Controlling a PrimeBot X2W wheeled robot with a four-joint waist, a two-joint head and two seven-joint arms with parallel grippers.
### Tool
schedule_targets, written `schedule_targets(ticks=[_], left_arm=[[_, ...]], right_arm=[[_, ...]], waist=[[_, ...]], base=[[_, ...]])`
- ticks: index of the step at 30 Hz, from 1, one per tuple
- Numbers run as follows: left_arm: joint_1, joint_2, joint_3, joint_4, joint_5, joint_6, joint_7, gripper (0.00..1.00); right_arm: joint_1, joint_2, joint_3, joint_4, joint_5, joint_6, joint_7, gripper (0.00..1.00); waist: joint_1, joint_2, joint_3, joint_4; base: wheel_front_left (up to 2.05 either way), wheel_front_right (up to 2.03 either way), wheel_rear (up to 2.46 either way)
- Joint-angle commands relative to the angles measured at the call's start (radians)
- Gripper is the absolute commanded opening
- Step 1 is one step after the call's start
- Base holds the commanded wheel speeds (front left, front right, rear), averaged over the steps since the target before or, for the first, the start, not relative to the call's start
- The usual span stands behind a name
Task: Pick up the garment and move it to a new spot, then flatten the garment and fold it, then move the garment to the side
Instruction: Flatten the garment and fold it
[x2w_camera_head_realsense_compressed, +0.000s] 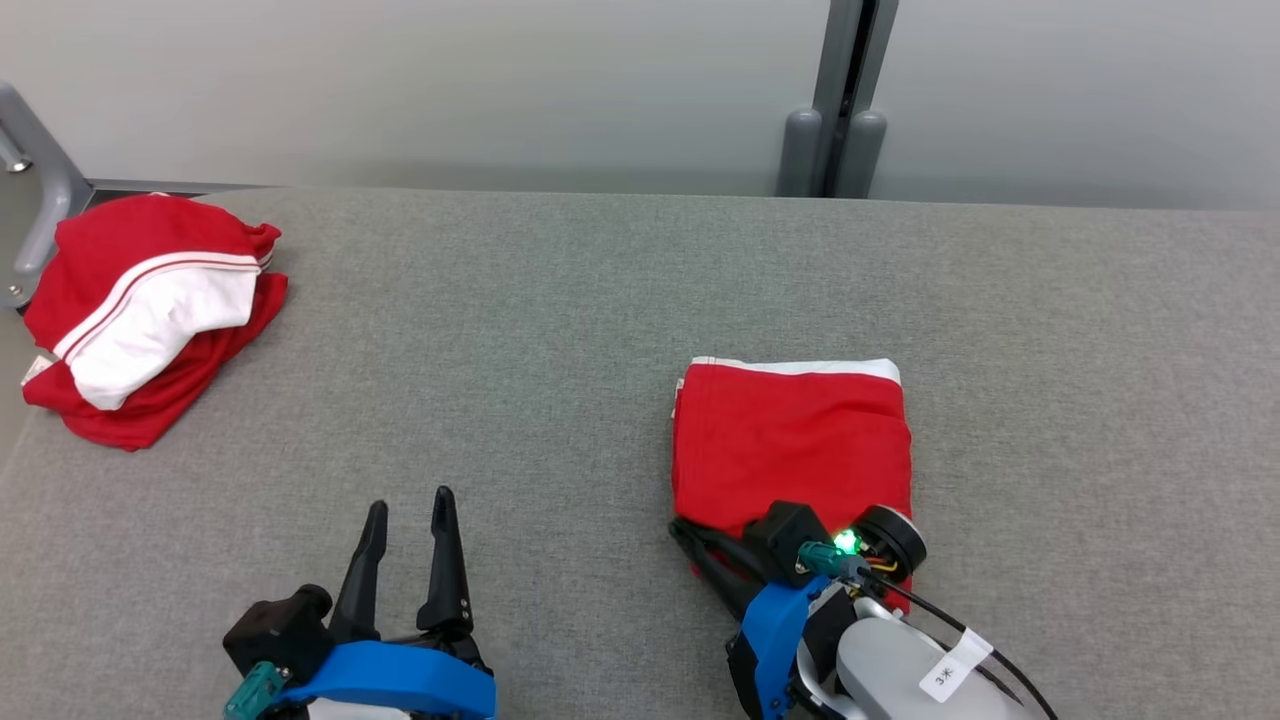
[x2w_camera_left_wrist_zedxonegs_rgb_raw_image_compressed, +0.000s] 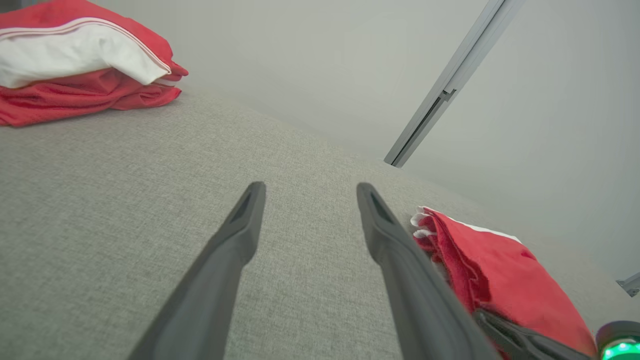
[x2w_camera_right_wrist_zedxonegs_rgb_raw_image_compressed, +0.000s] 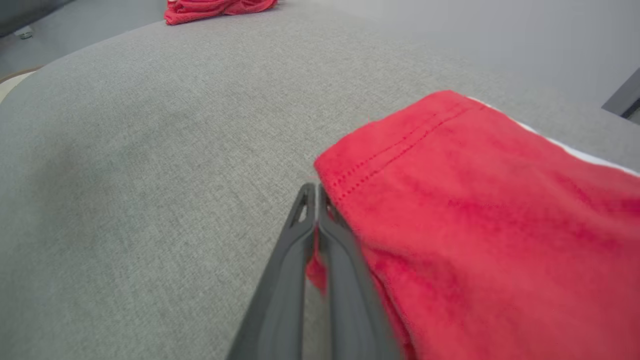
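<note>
Grey surface (x2w_camera_head_realsense_compressed: 560, 330) bears the folded garment (x2w_camera_head_realsense_compressed: 790, 440), near-left corner pinched in the closed right hand (x2w_camera_head_realsense_compressed: 684, 530); left hand (x2w_camera_head_realsense_compressed: 405, 500) gapes empty, further left.

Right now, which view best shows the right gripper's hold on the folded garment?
Right wrist view: the right gripper is shut, cloth of the folded garment pinched between its fingers. Head view: it sits at the garment's near edge, pinch hidden. Left wrist view: one finger by the cloth.

I read one marking from here: a small white tag (x2w_camera_head_realsense_compressed: 953, 665) on the black cable (x2w_camera_head_realsense_compressed: 921, 604) beside my right forearm (x2w_camera_head_realsense_compressed: 890, 665), printed "3米", set at a slant.
</note>
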Motion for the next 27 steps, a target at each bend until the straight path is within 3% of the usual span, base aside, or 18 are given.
schedule_targets(ticks=[1, 2, 3, 10, 17, 27], left_arm=[[-0.013, 0.008, 0.010, 0.001, 0.010, -0.003, -0.003, 1.00], [-0.015, 0.012, 0.013, 0.002, 0.017, -0.004, -0.003, 1.00], [-0.018, 0.015, 0.015, 0.003, 0.023, -0.005, -0.003, 1.00], [-0.032, 0.041, 0.031, 0.019, 0.079, -0.006, -0.003, 1.00], [-0.037, 0.036, 0.032, 0.036, 0.122, -0.008, -0.003, 1.00], [0.015, 0.011, 0.034, 0.063, 0.147, -0.020, -0.003, 1.00]], right_arm=[[-0.009, -0.001, 0.000, -0.005, 0.006, 0.000, -0.013, 0.43], [-0.011, -0.001, -0.003, -0.012, 0.007, 0.000, -0.019, 0.68], [-0.011, -0.001, -0.007, -0.021, 0.008, 0.000, -0.026, 1.00], [0.051, -0.001, -0.092, -0.119, -0.008, 0.000, -0.043, 1.00], [0.201, -0.001, -0.333, -0.294, -0.072, 0.000, -0.042, 1.00], [0.386, -0.001, -0.589, -0.404, -0.096, 0.000, -0.042, 1.00]], waist=[[0.0000, -0.0001, -0.005, -0.007], [0.0000, -0.0001, -0.008, -0.011], [0.0000, -0.0001, -0.011, -0.015], [0.0000, -0.0001, -0.046, -0.052], [0.0000, -0.0001, -0.086, -0.090], [0.0000, -0.0001, -0.118, -0.119]], base=[[0.00, 0.00, 0.00], [0.00, 0.00, 0.00], [0.00, 0.00, 0.00], [0.00, 0.00, 0.00], [0.00, 0.00, 0.00], [0.00, 0.00, 0.00]])
